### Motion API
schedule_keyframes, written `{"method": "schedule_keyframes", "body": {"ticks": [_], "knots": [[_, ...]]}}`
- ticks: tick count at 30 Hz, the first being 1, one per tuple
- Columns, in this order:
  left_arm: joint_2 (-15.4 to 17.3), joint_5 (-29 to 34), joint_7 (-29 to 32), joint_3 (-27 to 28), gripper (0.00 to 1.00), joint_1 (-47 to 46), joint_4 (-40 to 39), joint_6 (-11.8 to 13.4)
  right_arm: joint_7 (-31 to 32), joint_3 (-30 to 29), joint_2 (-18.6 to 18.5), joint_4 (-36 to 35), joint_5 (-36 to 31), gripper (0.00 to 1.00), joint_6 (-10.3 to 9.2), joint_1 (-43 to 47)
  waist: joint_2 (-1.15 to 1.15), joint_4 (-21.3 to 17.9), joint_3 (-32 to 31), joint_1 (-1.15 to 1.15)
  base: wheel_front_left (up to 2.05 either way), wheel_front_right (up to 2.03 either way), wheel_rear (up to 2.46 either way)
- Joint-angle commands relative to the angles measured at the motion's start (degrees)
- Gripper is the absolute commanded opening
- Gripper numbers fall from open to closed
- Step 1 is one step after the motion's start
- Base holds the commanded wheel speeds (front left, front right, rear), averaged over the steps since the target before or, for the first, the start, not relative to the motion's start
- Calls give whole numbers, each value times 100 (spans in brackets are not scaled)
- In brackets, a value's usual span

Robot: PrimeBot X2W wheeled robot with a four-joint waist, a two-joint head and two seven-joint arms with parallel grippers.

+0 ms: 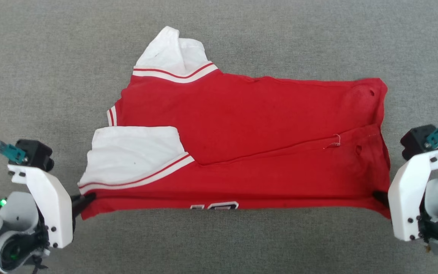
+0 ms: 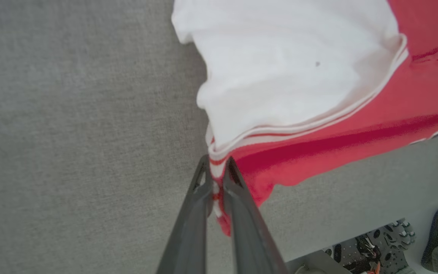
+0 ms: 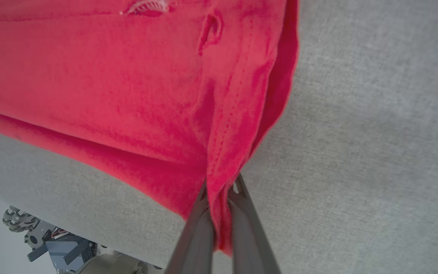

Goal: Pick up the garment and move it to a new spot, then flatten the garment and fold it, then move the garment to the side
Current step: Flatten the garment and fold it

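Head view: the garment (image 1: pixel 242 125) lies spread on the grey fabric surface (image 1: pixel 51 57), its near edge stretched between the left gripper (image 1: pixel 84 200) and right gripper (image 1: pixel 380 198). Left wrist view: the left gripper's fingers (image 2: pixel 242 220) pinch the striped sleeve corner. Right wrist view: the right gripper's fingers (image 3: pixel 200 236) clamp the red hem corner.

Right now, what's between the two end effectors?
The garment, its near edge stretched from left end effector to right end effector, both pinching corners; head view.

Head overhead; wrist cams near garment (image 1: pixel 249 121)
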Motion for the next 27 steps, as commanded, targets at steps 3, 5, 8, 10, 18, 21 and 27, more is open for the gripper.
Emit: {"method": "schedule_keyframes", "body": {"ticks": [3, 5, 8, 10, 18, 21, 27], "knots": [[-58, -68, -24, -52, 0, 174, 76, 78, -113, 8, 81, 63, -88, 0, -1, 133, 0, -24, 34, 0, 0, 0, 0], [-132, -84, -35, -77, 6, 200, 204, 46, -257, 48, 175, 207, -104, 29, -1, 131, 0, -52, 52, 0, 0, 0, 0], [-221, -80, -44, -81, 100, 176, 447, -53, -511, 156, 222, 441, -151, 100, -1, 34, 0, -109, 73, 0, 0, 0, 0], [-179, -89, -34, -31, 100, 92, 583, -94, -750, 180, 282, 560, -178, 100, -1, -49, 0, -180, 81, 0, 0, 0, 0], [354, 114, 116, 231, 100, -350, 326, -87, -1563, -68, 561, 109, -151, 100, -1, -125, 0, -445, 66, 0, 0, 0, 0], [466, 265, 184, 321, 100, -611, 328, -171, -2000, -166, 698, -85, -236, 100, -1, -181, 0, -579, 83, 0, 0, 0, 0], [508, 527, 298, 496, 100, -1148, 622, -411, -2929, -292, 918, -344, -412, 100, -1, -375, 0, -881, 156, 0, 0, 0, 0]]}}
